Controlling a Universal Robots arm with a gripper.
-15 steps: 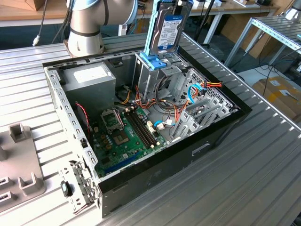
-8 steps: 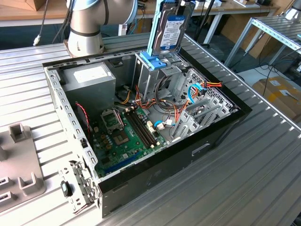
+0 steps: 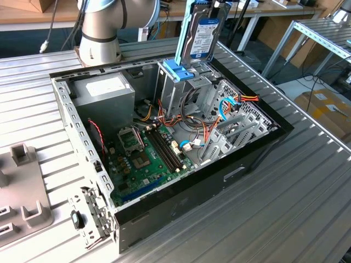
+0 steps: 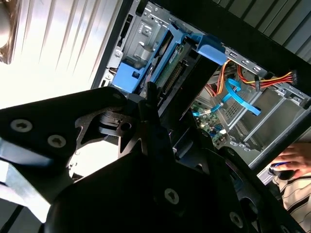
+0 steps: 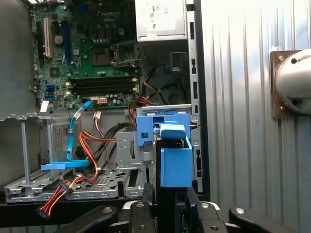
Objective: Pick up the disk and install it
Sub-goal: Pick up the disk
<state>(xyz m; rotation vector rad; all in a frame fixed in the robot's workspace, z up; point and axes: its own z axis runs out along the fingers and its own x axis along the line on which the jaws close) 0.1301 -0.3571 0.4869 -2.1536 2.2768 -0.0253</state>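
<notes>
The disk [image 3: 201, 33] hangs upright above the open computer case [image 3: 241, 164], its white-and-blue label facing the exterior camera and light-blue rails along its edges. Its lower end sits just above the metal drive cage [image 3: 170, 90] and the blue latch [image 3: 178, 70] on top of it. In the first wrist view my gripper [image 5: 167, 206] is shut on the disk's near end, and the blue carrier [image 5: 175, 165] points down at the cage and latch [image 5: 146, 128]. The second wrist view shows the disk [image 4: 171, 73] edge-on over the cage, beyond the gripper [image 4: 154, 119].
Inside the case lie the motherboard [image 3: 142, 156], a grey power supply [image 3: 104, 90] and loose orange and blue cables [image 3: 230, 104]. The arm's base [image 3: 101, 27] stands behind the case. A grey fixture [image 3: 22, 186] lies at the exterior view's left. A person's hand [image 4: 291, 162] rests beside the case.
</notes>
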